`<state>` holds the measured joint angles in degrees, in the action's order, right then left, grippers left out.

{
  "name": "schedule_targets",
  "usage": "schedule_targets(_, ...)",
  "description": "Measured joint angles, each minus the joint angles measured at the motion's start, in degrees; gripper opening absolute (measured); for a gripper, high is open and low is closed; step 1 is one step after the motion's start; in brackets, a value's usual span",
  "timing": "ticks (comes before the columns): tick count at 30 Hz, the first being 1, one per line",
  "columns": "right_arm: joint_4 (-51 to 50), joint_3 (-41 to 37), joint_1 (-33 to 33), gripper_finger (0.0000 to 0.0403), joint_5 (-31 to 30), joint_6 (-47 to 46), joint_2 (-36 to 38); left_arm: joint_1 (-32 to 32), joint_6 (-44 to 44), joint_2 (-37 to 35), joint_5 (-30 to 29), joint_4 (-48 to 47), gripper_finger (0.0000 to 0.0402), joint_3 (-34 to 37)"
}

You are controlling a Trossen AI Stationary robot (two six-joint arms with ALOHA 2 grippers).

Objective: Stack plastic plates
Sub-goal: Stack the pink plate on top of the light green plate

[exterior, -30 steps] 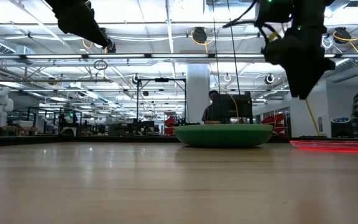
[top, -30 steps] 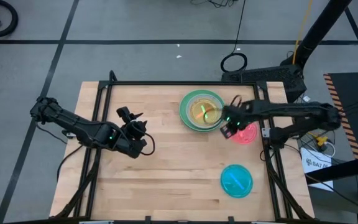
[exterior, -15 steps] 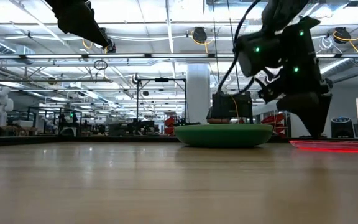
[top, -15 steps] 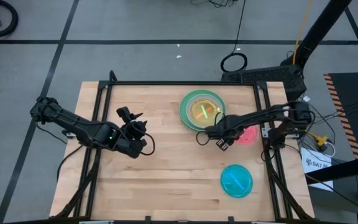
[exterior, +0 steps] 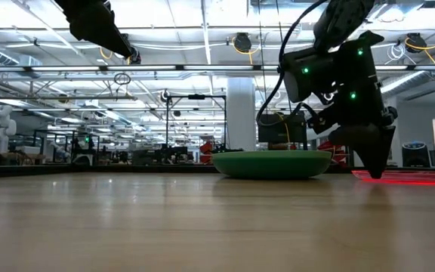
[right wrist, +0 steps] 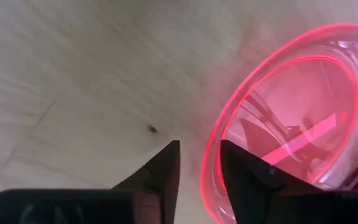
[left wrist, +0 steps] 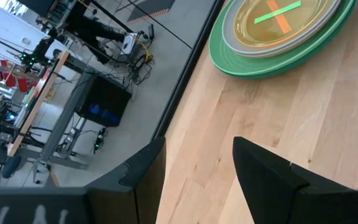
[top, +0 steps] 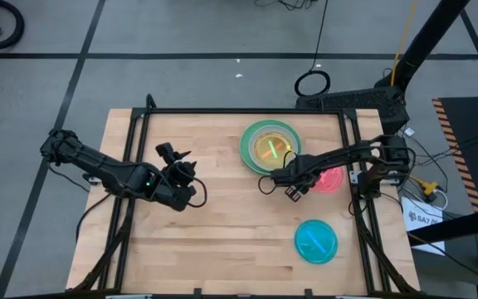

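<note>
A stack of plates (top: 270,147) stands just right of centre on the table's far side, dark green at the bottom and translucent lime and orange on top; it also shows as the stack (left wrist: 278,31) in the left wrist view. A translucent hot pink plate (top: 332,179) lies flat to its right, and a cyan plate (top: 315,241) lies nearer. My right gripper (top: 292,191) is low at the pink plate's left rim (right wrist: 211,168), slightly open, with the rim in the gap between the fingers. My left gripper (top: 175,156) hangs open high over the table's left half. My right gripper comes at the pink plate's left rim (right wrist: 213,149) from above, pointing down, with its tips (exterior: 374,172) almost on the table. I cannot tell whether the fingers touch the rim. The plate lies flat on the table.
The table's wooden top (top: 222,241) is bare to the left of and nearer than the stack. A black frame rail (top: 357,191) runs along the right edge close to the pink plate. Beyond the table are the workshop floor and cables.
My right gripper has moved from beside the stack toward the table's near edge and down, ending almost on the table at the pink plate's left rim. No plate has moved.
</note>
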<state>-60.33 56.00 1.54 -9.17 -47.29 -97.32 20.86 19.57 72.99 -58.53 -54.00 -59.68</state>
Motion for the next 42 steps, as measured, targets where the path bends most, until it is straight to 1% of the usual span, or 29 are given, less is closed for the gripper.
schedule_targets(5, 3.6, -2.9, 0.0, 0.0077, -0.1, -1.3, 0.3, 0.0, 0.0, 0.0, 0.0, 0.0, 0.0193, 0.0)
schedule_targets(15, 3.0, -3.7, 0.0, 0.0005, 0.0, -1.2, 0.4, 0.0, 0.0, 0.0, 0.1, 0.0, 0.0193, 0.0)
schedule_targets(20, 1.2, -3.7, 0.0, 0.0006, 0.0, -1.3, 0.4, 0.0, 0.0, 0.0, 0.1, 0.0, 0.0193, 0.0)
schedule_targets(30, -9.3, 1.4, -0.4, 0.0001, -1.8, 0.0, 0.4, 0.0, 0.0, 0.0, 0.1, 0.0, 0.0193, 0.0)
schedule_targets(33, -12.9, 3.8, -0.9, 0.0001, -3.4, 0.2, 0.4, 0.0, 0.0, 0.0, 0.1, 0.0, 0.0193, 0.0)
schedule_targets(39, -22.4, 10.6, -1.3, 0.0001, -9.3, -0.2, 0.4, 0.0, 0.0, 0.0, 0.1, 0.0, 0.0193, 0.0)
schedule_targets(42, -25.5, 14.4, -1.3, 0.0001, -12.9, 0.1, 0.4, 0.0, 0.0, 0.0, 0.1, 0.0, 0.0193, 0.0)
